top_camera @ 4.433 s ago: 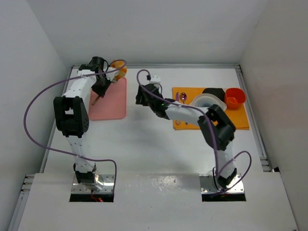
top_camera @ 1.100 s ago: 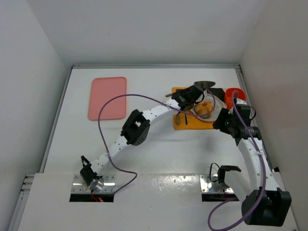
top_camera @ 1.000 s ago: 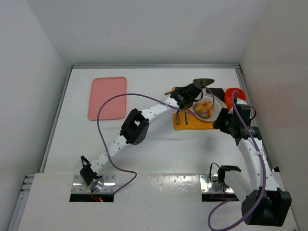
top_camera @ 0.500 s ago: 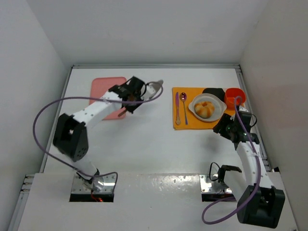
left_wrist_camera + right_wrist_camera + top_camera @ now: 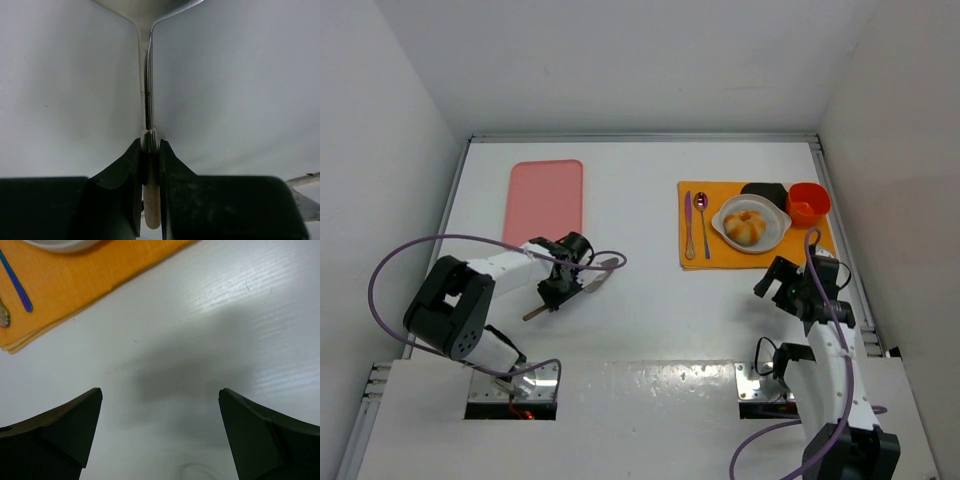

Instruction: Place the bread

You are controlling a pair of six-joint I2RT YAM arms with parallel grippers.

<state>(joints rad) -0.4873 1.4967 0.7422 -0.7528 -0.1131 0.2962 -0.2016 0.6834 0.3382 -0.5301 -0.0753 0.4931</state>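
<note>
Overhead and wrist views of a two-arm rig on a white surface [image 5: 650, 320].

The bread [image 5: 748, 225], a round golden bun scored into segments, lies in the white bowl [image 5: 772, 232]. The bowl stands on the orange mat [image 5: 720, 258] at the far right of the surface. Neither arm touches the bread.

Two slim purple utensils [image 5: 687, 225] lie side by side on the left part of the mat, just beside the bowl. A black cup [image 5: 763, 190] and a red cup [image 5: 808, 202] stand at the far edge of the mat, behind the bowl. A pink board [image 5: 544, 200] lies at the far left, well apart from the mat.

The left end effector [image 5: 563, 282] is at the near left, near the pink board's near edge. It is clamped on a spatula [image 5: 603, 266]; the blade points right and the wooden handle sticks out toward the near left. In the left wrist view the left end effector [image 5: 150, 155] has its fingers [image 5: 125, 165] pressed narrow against the pale handle. The metal shank of the spatula [image 5: 146, 100] runs up and widens at the top edge.

The right end effector [image 5: 775, 280] hangs over bare surface just near of the mat's near right corner. In the right wrist view the right end effector [image 5: 160, 392] is spread wide and holds nothing. The orange mat [image 5: 100, 270] fills the upper left corner of that view.
</note>
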